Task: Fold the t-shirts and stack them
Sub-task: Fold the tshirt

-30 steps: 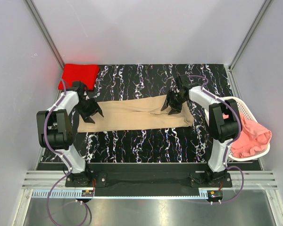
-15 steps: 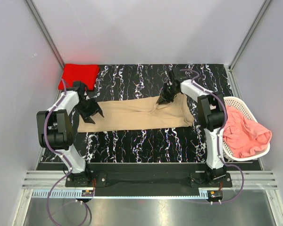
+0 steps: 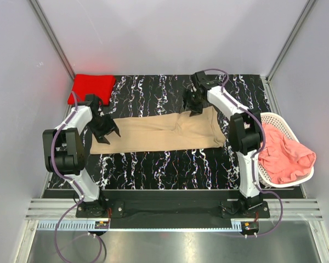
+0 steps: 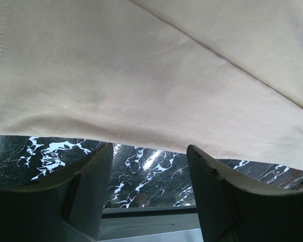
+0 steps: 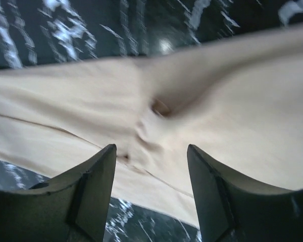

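Black marbled table [image 3: 164,164], grey walls [image 3: 153,38], tan trousers [image 3: 153,134] spread flat. My right pincer [image 3: 192,106] has released them and retreated, jaws apart; my left pincer [image 3: 108,130] gapes too.

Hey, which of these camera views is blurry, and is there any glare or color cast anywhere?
Right wrist view: motion-blurred, the tan trousers smeared. Left wrist view: sharp, its stitch line shows. Top external view: sharp; the red t-shirt throws a red glow on the left wall.

White lattice basket [image 3: 284,126] at the right edge of the black, white-veined tabletop [image 3: 153,87]
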Tool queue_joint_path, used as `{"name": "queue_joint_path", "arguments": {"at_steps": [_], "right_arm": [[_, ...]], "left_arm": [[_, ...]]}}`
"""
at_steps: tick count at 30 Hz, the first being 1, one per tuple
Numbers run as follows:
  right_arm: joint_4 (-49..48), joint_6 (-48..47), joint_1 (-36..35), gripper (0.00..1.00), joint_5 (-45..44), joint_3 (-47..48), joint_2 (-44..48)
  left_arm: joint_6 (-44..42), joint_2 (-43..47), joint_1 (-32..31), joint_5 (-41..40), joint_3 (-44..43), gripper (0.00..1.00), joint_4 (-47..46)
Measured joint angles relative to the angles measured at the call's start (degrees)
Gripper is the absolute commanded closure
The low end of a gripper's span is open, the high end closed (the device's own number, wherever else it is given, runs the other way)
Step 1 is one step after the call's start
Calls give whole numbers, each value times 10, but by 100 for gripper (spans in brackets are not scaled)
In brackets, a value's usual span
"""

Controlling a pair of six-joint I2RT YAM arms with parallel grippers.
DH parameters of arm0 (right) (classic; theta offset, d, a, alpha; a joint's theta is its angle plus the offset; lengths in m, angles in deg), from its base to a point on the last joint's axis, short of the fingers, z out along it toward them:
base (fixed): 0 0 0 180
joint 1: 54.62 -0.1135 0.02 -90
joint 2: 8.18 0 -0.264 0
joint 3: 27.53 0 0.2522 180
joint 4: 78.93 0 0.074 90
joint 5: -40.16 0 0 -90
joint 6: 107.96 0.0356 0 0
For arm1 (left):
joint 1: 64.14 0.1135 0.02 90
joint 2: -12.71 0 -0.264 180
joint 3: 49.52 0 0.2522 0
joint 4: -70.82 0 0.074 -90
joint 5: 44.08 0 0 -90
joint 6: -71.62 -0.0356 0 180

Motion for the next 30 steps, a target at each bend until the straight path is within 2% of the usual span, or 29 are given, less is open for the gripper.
{"name": "queue_joint_path", "arguments": {"at_steps": [4,9,15,19,24,30], "right_arm": [[49,-7,0,34,-80,-65,57],[101,70,0,29,-164,-157,122],[107,195,0,26,-170,-190,114],[100,246,0,24,-187,-186,81],[142,242,6,24,-226,-97,5],[147,119,34,23,-276,118,-118]], "left_arm": [[-8,0,-12,-35,-13,34,9],[-21,8,-59,-89,-46,31,19],[-24,23,-114,-106,-55,30,22],[-24,34,-129,-121,-55,30,30],[-32,70,-136,-140,-42,29,35],[-48,123,-140,-163,-22,22,50]]}}
